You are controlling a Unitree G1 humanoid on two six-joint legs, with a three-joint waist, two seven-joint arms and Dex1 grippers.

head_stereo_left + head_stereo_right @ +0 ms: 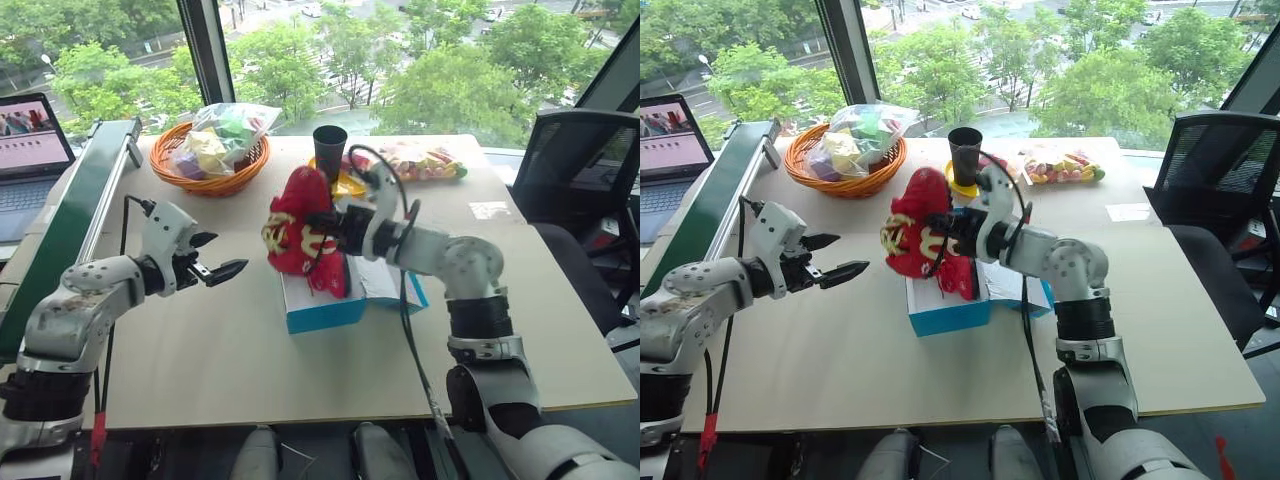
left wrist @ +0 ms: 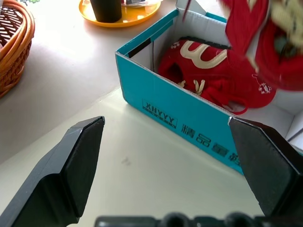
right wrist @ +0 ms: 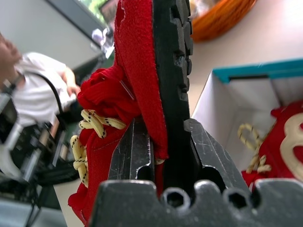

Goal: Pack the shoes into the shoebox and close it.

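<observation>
Nearest us, our left gripper (image 1: pixel 222 270) hovers over the table (image 1: pixel 250 370), fingers spread wide and empty. Beside it, the blue shoebox (image 2: pixel 189 123) holds one red shoe (image 2: pixel 208 75). Our right gripper (image 1: pixel 322 222) pinches the second shoe (image 1: pixel 295 230) above the box.
</observation>
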